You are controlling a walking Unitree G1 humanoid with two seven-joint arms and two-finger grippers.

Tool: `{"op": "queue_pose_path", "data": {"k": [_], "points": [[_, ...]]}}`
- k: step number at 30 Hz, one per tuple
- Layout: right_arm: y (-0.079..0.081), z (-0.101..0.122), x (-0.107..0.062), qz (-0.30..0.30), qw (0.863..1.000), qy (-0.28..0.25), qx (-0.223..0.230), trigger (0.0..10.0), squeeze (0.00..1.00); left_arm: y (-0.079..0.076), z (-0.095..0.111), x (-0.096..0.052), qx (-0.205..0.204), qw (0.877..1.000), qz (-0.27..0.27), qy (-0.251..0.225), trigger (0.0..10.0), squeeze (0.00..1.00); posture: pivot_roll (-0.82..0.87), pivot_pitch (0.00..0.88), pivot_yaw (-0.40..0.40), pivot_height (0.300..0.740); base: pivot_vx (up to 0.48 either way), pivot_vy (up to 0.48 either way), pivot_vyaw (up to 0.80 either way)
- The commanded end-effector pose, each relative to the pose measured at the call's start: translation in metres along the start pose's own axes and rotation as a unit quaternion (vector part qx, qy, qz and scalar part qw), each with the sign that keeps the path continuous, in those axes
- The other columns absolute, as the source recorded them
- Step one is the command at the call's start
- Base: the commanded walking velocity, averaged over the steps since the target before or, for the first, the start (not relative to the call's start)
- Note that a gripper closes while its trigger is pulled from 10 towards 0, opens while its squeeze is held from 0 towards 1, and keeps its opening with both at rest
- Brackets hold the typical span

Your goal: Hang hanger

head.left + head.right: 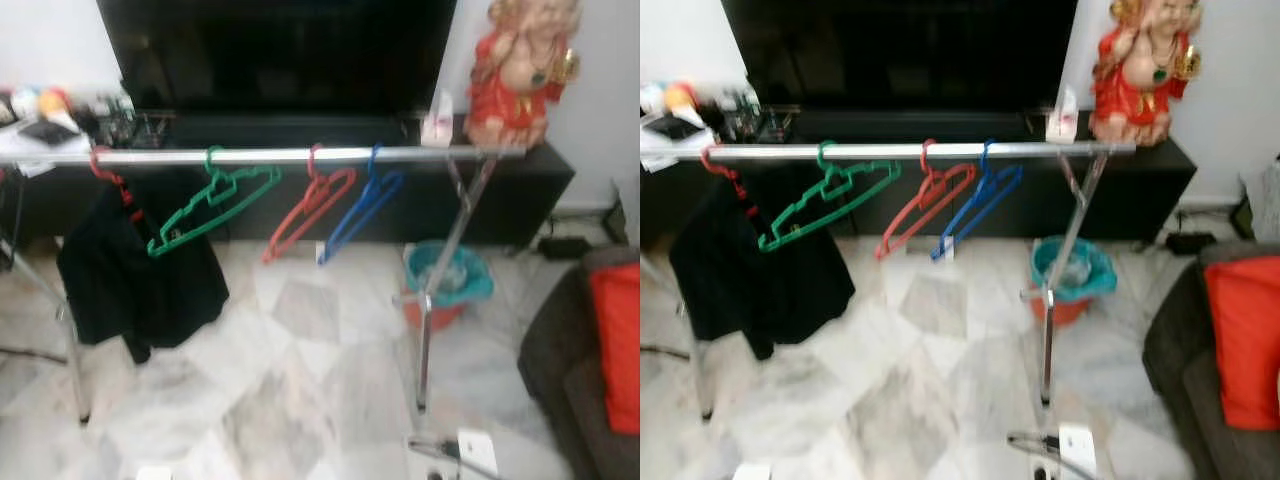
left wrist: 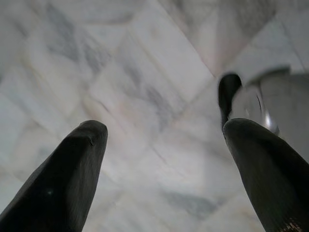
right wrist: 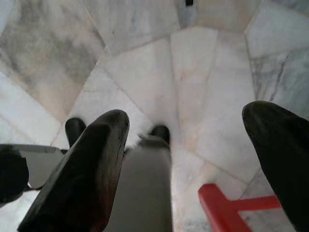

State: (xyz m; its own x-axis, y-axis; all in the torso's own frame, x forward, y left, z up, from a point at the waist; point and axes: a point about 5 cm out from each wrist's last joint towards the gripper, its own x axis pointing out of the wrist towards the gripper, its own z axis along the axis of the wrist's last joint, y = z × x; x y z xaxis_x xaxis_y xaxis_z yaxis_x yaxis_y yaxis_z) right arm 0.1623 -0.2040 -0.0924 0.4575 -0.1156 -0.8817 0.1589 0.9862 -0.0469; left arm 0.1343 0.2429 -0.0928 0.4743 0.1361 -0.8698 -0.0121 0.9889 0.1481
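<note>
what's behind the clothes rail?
Behind the rail: a dark TV on a low black cabinet, a red figurine at its right end, clutter at the left. The black garment and hangers cover parts of the cabinet front.

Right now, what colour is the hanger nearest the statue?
Blue hanger; clearest in the left eye view.

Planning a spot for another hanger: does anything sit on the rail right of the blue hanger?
Nothing visible does. The rail is bare from the blue hanger to its right end; the statue stands behind it on the cabinet.
</note>
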Motion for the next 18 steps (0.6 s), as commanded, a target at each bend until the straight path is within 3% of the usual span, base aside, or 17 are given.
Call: {"op": "queue_pose_path", "data": {"k": [1,18], "points": [[-0.0057,-0.0053,-0.0007,-0.008,1.0,0.007,0.008,10.0,0.0,-0.0032,-0.0053,-0.0005,0.015,1.0,-0.007,0.011,10.0,0.0,0.06,0.0,0.013,0.732,0.0,0.0,0.0],[-0.0056,-0.0049,-0.0007,-0.008,1.0,0.007,0.009,10.0,0.0,-0.0037,-0.0043,-0.0004,0.019,1.0,-0.011,0.009,10.0,0.0,0.06,0.0,0.013,0.732,0.0,0.0,0.0]]}}
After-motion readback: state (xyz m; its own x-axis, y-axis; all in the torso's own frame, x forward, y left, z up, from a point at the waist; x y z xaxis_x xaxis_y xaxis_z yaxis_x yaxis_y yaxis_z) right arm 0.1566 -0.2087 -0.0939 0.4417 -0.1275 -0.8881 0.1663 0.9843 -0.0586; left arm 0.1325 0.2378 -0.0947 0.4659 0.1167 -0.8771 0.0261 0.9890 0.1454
